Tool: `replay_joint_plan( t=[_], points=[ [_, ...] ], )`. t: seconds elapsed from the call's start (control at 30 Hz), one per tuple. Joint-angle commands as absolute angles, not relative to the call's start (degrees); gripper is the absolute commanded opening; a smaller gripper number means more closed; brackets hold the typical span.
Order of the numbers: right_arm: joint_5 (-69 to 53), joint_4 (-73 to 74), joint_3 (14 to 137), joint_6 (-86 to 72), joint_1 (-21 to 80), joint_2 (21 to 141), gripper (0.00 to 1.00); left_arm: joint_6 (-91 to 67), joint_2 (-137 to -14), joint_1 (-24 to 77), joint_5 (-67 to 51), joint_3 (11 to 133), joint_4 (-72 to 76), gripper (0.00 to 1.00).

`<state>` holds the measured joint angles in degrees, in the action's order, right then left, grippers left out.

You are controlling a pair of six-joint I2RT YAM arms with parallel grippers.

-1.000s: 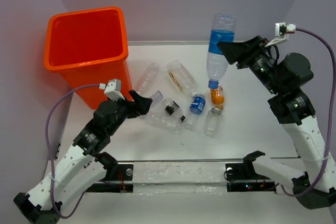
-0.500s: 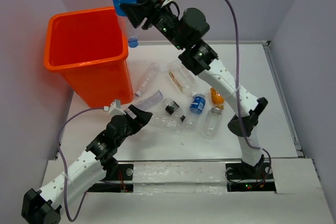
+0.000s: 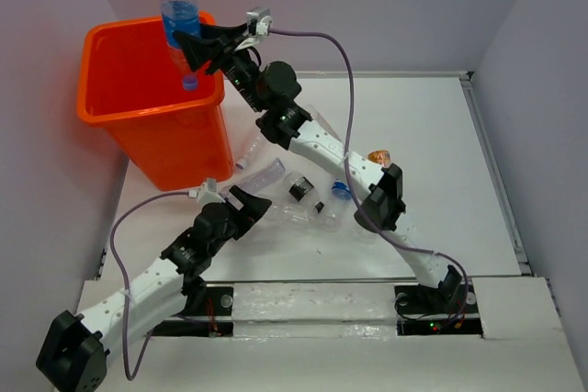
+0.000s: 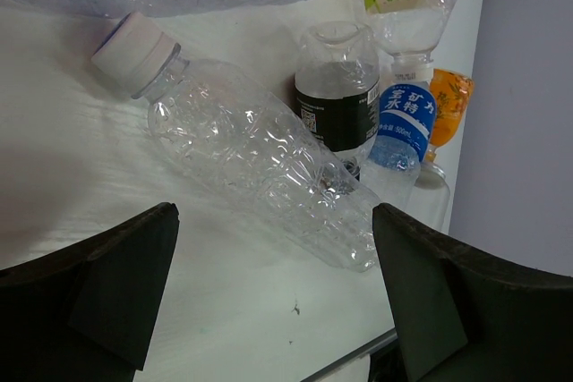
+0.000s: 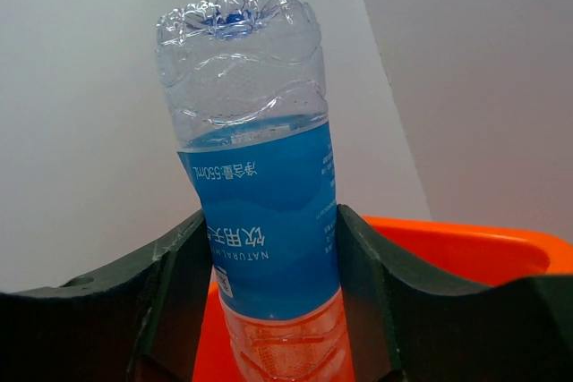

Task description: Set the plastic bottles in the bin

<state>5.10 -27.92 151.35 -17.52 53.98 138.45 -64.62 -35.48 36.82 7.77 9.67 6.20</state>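
Blue-labelled bottle (image 3: 180, 23) over the bin (image 3: 138, 135): one gripped, the rest on the table (image 3: 441, 153).
Your right pincer (image 3: 188, 46) is clamped on that bottle, cap down, above the orange bin's open top near its right rim. Your left pincer (image 3: 246, 201) stands wide apart, holding nothing, low over the table just before a clear white-capped bottle (image 4: 260, 176); more bottles (image 4: 338, 109) lie close behind it.

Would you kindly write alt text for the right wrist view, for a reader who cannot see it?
The right gripper grips a blue-labelled clear bottle by its label, upside down with its ridged base uppermost. The orange bin shows just below and behind it, against a pale wall.
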Motion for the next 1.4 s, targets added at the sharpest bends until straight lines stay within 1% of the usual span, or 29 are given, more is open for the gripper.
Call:
replay_joint_plan(
  t=[0.0,0.03,0.1,0.17,0.23,0.3,0.33,0.4,0.43,0.47,0.5,0.53,0.57,0.6,0.63,0.7,0.73,0.77,0.87,1.03,1.13,1.17,1.23,1.27,1.3,1.33,1.37],
  points=[
    [7.1,-32.8,152.3,-16.6,54.1,139.6,0.67,-65.7,-36.7,37.3,7.8,8.4,11.9,0.99],
    [6.1,-32.0,151.7,-16.1,54.6,139.5,0.83,-65.9,-36.9,37.3,8.0,8.3,12.0,0.99],
    [4.0,-28.8,150.7,-13.8,55.1,137.6,0.96,-66.5,-37.5,37.3,8.8,8.3,12.8,0.99],
    [2.2,-23.5,150.6,-11.8,55.6,135.4,0.99,-67.0,-38.7,37.3,9.4,8.7,13.5,0.99],
    [0.8,-19.0,149.5,-9.4,55.6,132.1,1.0,-67.1,-41.1,37.3,10.0,9.7,14.3,0.99],
    [0.8,-15.1,141.2,-6.5,55.6,124.0,1.0,-67.8,-43.5,37.5,10.5,10.4,15.2,0.99],
    [0.8,-14.5,136.9,-5.8,55.6,116.8,1.0,-68.1,-44.2,37.6,11.2,10.7,15.6,0.99],
    [0.5,-13.6,127.9,-5.1,54.9,109.5,1.0,-68.6,-45.4,37.7,12.0,10.8,16.4,0.99],
    [1.0,-13.3,113.9,-5.0,53.5,102.2,1.0,-69.1,-46.8,37.8,12.8,10.9,17.0,0.99],
    [1.1,-13.2,113.7,-5.0,53.0,98.6,1.0,-69.1,-46.8,37.8,13.4,10.9,17.5,0.99],
    [1.6,-13.0,108.9,-5.3,53.0,94.9,1.0,-69.3,-47.5,37.8,13.9,10.9,18.0,0.99],
    [2.5,-12.7,99.5,-5.3,52.3,91.4,1.0,-69.5,-48.1,37.9,14.7,11.0,18.4,0.99],
    [3.2,-12.7,94.8,-4.9,52.3,87.9,1.0,-69.7,-48.5,37.9,15.1,11.2,18.7,0.99],
    [3.9,-12.7,90.2,-5.2,52.3,81.5,1.0,-69.7,-49.9,38.1,15.8,11.7,19.2,0.99],
    [4.6,-12.6,81.6,-5.1,52.3,78.3,1.0,-70.0,-50.8,38.1,17.1,12.1,19.3,0.99],
    [5.5,-12.7,74.0,-6.6,51.8,70.4,1.0,-70.7,-53.5,38.3,18.2,13.2,20.0,0.99],
    [5.8,-12.7,70.6,-7.0,51.8,68.1,0.99,-71.4,-54.7,38.4,18.7,13.5,20.4,0.99],
    [6.0,-12.1,64.6,-7.5,51.8,66.2,0.99,-71.5,-55.5,38.5,18.7,13.9,20.9,0.99],
    [8.2,-7.8,56.0,-11.0,51.8,60.9,0.99,-71.8,-59.9,38.7,19.0,16.3,21.0,0.99],
    [12.7,-0.9,45.7,-20.6,51.8,58.4,0.99,-72.4,-66.1,38.8,19.2,17.9,21.0,0.98],
    [18.5,4.4,42.0,-26.4,51.8,58.2,0.99,-72.9,-67.8,39.3,20.3,17.9,20.8,0.9],
    [21.9,6.6,41.3,-27.7,51.8,57.7,0.99,-73.4,-67.9,39.6,21.4,17.6,20.8,0.84],
    [26.5,8.4,40.1,-31.2,51.8,57.0,0.99,-74.3,-67.4,40.7,22.8,16.6,20.7,0.76],
    [31.7,10.8,39.3,-32.4,51.8,56.6,0.99,-74.4,-67.3,41.0,24.0,16.4,20.3,0.71],
    [33.9,11.9,39.1,-34.5,51.8,56.3,0.99,-74.4,-66.9,41.2,24.5,16.0,20.0,0.68],
    [37.8,14.0,38.8,-35.3,51.8,56.2,0.99,-74.4,-66.6,41.4,25.0,15.8,19.4,0.61],
    [39.4,15.3,38.7,-36.1,51.2,56.2,1.0,-74.2,-66.4,41.6,25.2,15.9,19.0,0.58]
  ],
)
